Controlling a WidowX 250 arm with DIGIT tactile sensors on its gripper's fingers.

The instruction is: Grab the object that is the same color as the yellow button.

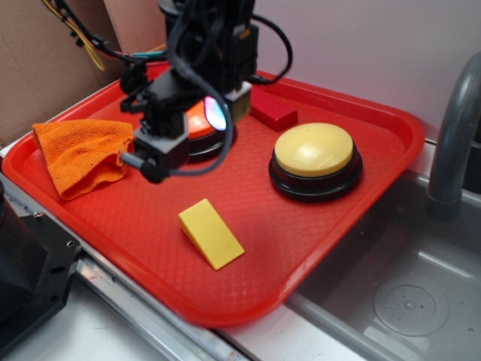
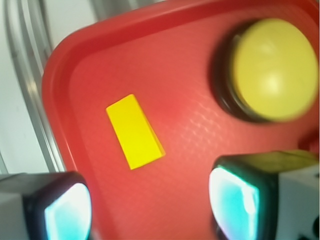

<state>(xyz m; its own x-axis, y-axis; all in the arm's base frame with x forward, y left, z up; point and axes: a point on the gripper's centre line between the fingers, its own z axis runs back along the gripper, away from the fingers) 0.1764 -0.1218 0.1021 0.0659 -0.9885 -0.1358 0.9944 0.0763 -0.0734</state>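
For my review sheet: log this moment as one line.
gripper: open, empty, above tray | yellow wedge: free on tray | yellow button: untouched | stage: pre-grasp

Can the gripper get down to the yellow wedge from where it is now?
Probably yes. The yellow wedge lies alone on bare tray, clear of the yellow button and orange cloth. The gripper hovers with fingers spread, nothing between.

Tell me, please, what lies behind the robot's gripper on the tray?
An orange button on a black base sits behind the gripper; only part of its dome shows, the rest is hidden by the arm. A red block lies beside it on the tray.
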